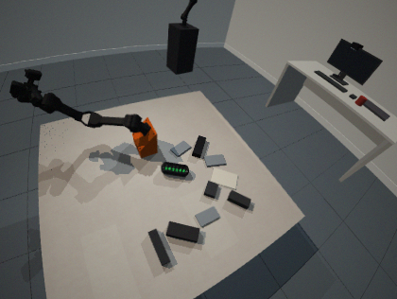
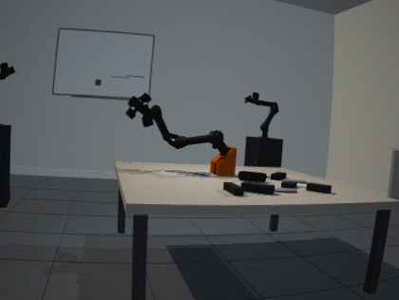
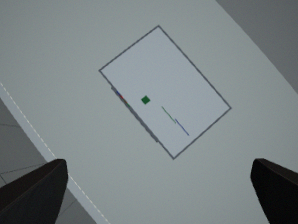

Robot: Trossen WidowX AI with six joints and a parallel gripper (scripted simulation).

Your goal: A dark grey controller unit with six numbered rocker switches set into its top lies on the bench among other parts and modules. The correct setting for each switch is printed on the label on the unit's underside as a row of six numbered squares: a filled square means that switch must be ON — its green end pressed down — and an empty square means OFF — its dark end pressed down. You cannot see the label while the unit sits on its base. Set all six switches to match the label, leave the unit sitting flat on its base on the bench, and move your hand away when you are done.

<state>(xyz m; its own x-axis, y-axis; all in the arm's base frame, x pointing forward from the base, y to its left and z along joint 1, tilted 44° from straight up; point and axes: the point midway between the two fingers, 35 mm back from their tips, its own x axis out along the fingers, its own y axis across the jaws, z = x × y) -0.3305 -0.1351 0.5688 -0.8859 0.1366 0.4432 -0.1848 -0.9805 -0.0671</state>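
The dark grey controller unit (image 1: 175, 169) (image 2: 252, 176) sits flat on its base near the middle of the bench (image 1: 94, 222) (image 2: 180, 192). Its row of rocker switches shows green on top, and the label underneath is hidden. My gripper (image 1: 18, 89) (image 2: 133, 108) (image 3: 161, 169) is open and empty. It is raised high over the bench's far left side, well away from the unit. It points off the bench toward the wall: the wrist view shows only a whiteboard (image 3: 165, 91) between the two dark fingertips.
The arm's orange base (image 1: 145, 139) (image 2: 224, 162) stands just behind the unit. Black modules (image 1: 199, 146) (image 1: 182, 231) (image 1: 159, 246) (image 1: 239, 199), grey plates (image 1: 215, 160) (image 1: 207, 216) and a white plate (image 1: 224, 178) lie scattered right of and in front of the unit.
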